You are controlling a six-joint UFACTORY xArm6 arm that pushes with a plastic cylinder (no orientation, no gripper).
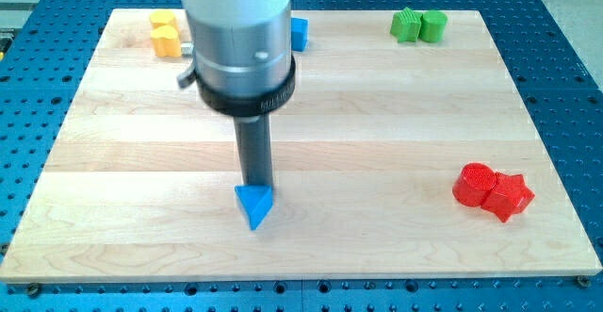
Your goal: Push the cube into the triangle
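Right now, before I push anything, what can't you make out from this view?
- My tip: its very end sits at the blue triangle; contact cannot be confirmed.
- Blue block at the view's top: partly hidden behind the arm's grey housing, so its shape is unclear.
- Yellow blocks: shapes unclear.
- Green blocks and red blocks: each pair is pressed together; exact shapes are hard to tell.
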